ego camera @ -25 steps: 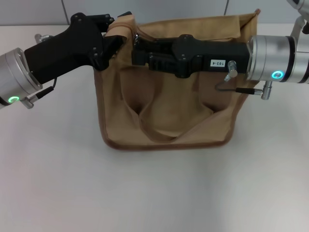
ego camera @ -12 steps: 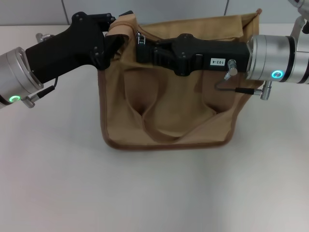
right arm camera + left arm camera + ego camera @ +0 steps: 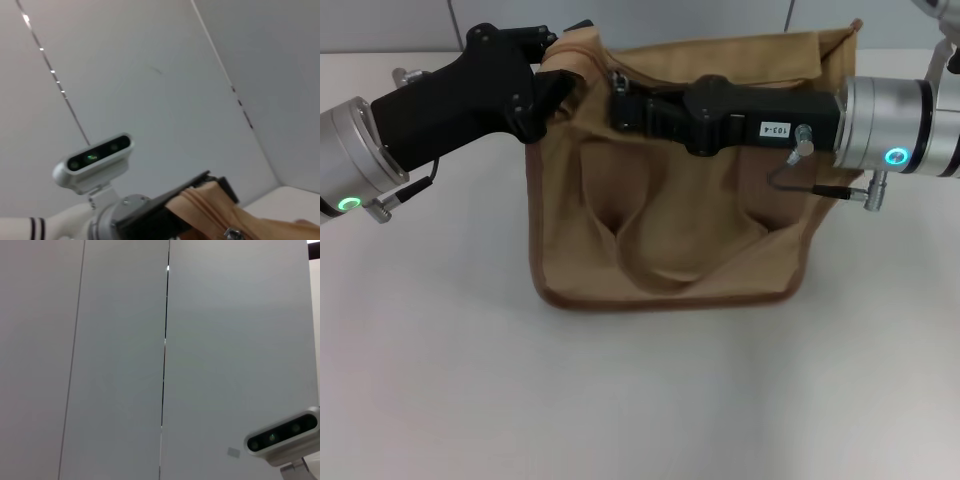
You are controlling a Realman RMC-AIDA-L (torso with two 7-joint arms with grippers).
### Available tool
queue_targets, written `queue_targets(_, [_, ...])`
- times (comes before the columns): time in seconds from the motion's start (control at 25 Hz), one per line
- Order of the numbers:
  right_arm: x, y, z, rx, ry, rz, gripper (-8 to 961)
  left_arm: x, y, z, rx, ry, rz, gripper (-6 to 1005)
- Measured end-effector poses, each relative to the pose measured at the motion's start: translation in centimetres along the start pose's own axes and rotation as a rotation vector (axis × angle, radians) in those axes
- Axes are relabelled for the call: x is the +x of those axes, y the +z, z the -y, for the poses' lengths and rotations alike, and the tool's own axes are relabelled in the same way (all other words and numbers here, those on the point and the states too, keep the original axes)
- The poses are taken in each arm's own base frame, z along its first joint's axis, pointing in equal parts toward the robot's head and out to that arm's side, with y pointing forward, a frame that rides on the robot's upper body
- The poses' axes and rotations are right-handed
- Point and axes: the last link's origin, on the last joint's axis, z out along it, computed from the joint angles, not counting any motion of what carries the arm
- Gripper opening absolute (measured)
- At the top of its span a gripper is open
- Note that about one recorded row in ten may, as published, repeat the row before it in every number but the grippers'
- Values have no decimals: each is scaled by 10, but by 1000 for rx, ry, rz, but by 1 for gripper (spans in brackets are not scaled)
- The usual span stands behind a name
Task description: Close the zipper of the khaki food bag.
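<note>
The left hand [image 3: 552,75] reaches in from the left side of the table [image 3: 440,350] and meets the top left corner of the bag [image 3: 665,200]. Its black fingers are closed on the folded corner fabric there. In the right wrist view the same left hand [image 3: 200,192] appears behind a ridge of tan cloth, with its camera housing [image 3: 95,162] above it.

The bag stands upright on the white table, near its far edge, with a grey panelled wall [image 3: 620,15] behind. Brown trim runs along the bottom edge. A strap handle [image 3: 650,255] hangs slack over the front face.

The zipper [image 3: 617,76] shows at the bag's top left, just beside the left hand; its small metal pull lies there, between the two hands. In the right wrist view a silver pull [image 3: 232,233] sits on the zipper tape at the frame's lower edge.

The right hand [image 3: 625,108] extends from the right, horizontally across the upper front of the bag. Its fingertips lie at the pull. They are clamped on it.
</note>
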Motion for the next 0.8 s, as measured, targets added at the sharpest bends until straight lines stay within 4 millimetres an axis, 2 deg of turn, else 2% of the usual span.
queue_targets(0.08, [3, -4, 3, 29, 20, -5, 6, 0, 0, 0, 2, -4, -1, 69])
queue_targets(0.2, [7, -20, 9, 88, 49, 0, 10, 1, 0, 1, 10, -8, -5, 72])
queue_targets(0.64, [27, -119, 10, 381, 125, 32, 26, 5, -3, 8, 54, 1, -22, 82])
queue_targets(0.8, [32, -137, 0, 375, 129, 61, 32, 5, -3, 9, 58, 2, -19, 86])
